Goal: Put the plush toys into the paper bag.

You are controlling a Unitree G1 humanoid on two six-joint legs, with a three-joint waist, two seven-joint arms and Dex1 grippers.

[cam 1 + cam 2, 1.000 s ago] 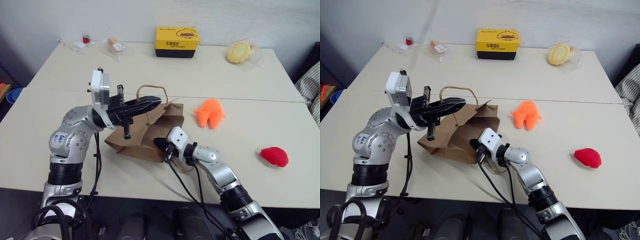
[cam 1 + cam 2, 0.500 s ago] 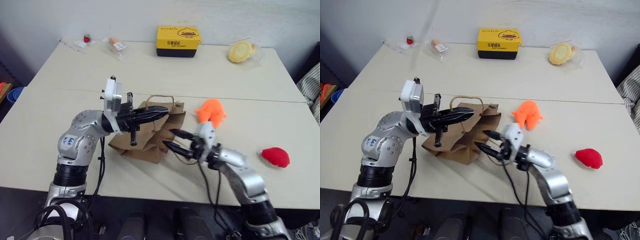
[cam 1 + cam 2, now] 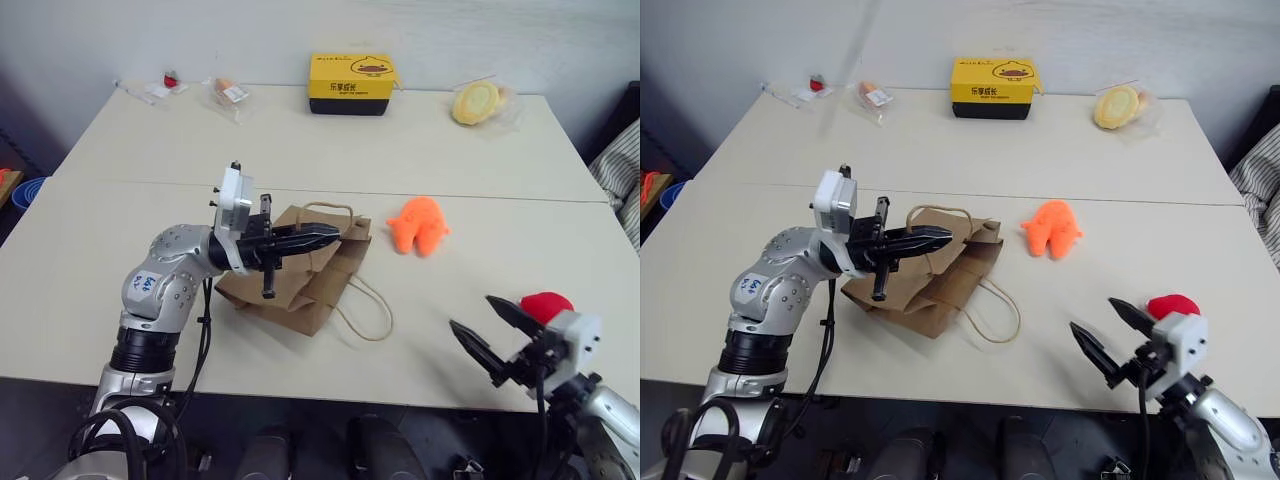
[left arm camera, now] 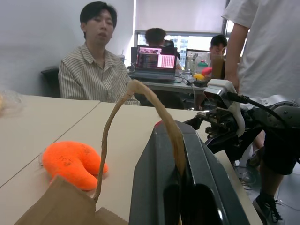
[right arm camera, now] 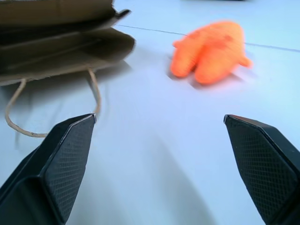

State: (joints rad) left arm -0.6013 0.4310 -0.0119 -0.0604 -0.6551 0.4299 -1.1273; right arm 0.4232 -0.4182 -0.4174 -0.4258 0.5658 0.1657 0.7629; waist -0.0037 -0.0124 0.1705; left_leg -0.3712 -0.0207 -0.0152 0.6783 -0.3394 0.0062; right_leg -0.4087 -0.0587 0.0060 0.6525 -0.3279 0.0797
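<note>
While clamped, paper bag handle raised

The red toy is half hidden behind the right gripper; only its top shows past the fingers. The bag is partly covered by the left gripper, so the upper handle's pinched stretch between those fingers stays unseen. The bag's inside cannot be made out. Small packets far beyond the fingers, at the desk's back edge, are too small to identify.
</note>
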